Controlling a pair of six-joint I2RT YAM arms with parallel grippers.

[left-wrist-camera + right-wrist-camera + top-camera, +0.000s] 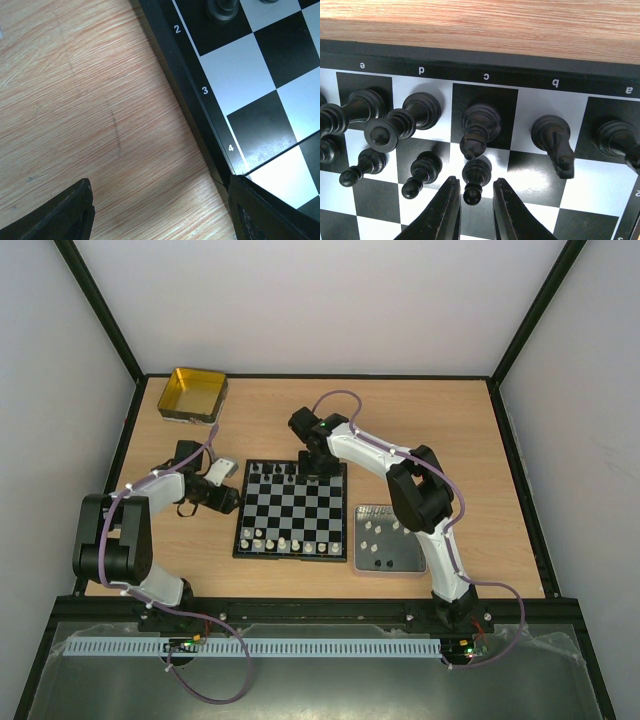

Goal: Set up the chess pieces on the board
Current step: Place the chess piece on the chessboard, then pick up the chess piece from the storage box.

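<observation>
Fingers on right (442, 215), released, straddle black pawn (472, 182) at 12 o'clock of board (295, 508); left fingers (60, 215) released at 9 o'clock.

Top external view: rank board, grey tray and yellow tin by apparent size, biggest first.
1. board: clearly the largest.
2. grey tray and yellow tin: nearly alike. The tray looks slightly bigger, but the tin sits farther from the camera, so I won't rank them.

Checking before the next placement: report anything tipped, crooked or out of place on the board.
Nothing stands out. The black pieces by the right hand stand upright, each within its own square of the board; their apparent lean looks like camera perspective.
</observation>
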